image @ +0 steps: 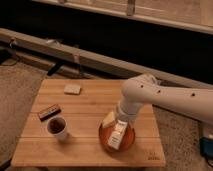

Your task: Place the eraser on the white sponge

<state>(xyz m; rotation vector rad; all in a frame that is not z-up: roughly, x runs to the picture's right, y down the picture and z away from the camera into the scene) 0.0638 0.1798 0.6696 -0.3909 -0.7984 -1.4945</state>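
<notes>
While end effector (123, 116) overhangs bowl (104, 141), eraser (49, 112) near table (85, 151) edge, white sponge (72, 89) apart

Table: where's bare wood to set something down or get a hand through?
Free: the wide centre between white sponge, cup and orange bowl; the near strip from the left corner across to the bowl. Crowded: eraser close to the cup at left; gripper high over the bowl, which carries white box and yellow wedge.
</notes>
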